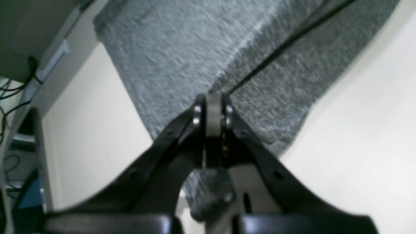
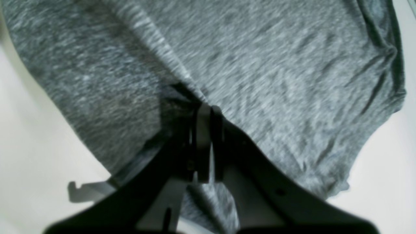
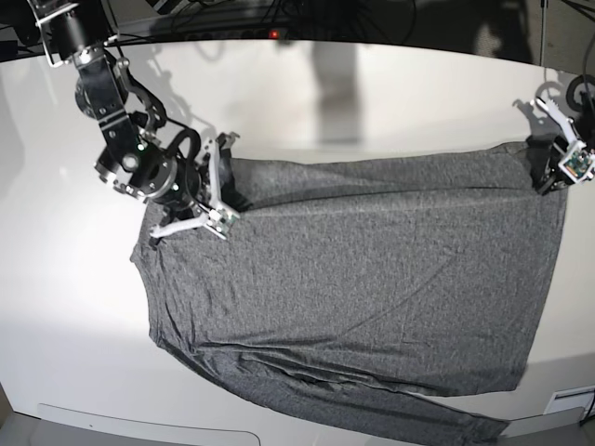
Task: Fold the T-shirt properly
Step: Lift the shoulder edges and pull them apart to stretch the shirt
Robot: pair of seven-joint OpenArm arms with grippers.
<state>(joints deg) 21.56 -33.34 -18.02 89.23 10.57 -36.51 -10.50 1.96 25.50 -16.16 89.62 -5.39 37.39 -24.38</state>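
Both arms are reaching well above the table (image 3: pixel 297 93), the left gripper (image 3: pixel 548 177) and right gripper (image 3: pixel 231 197) each clenching the T-shirt's (image 3: pixel 363 279) far edge.

My left pincer (image 1: pixel 213 112) has its jaws pressed together on an edge of the grey T-shirt (image 1: pixel 201 52). Cloth spreads ahead of my fingertips, a crease running up and rightward from them. Pale table (image 1: pixel 364 130) lies bare on both sides. Dark cables (image 1: pixel 13 87) hang far left.
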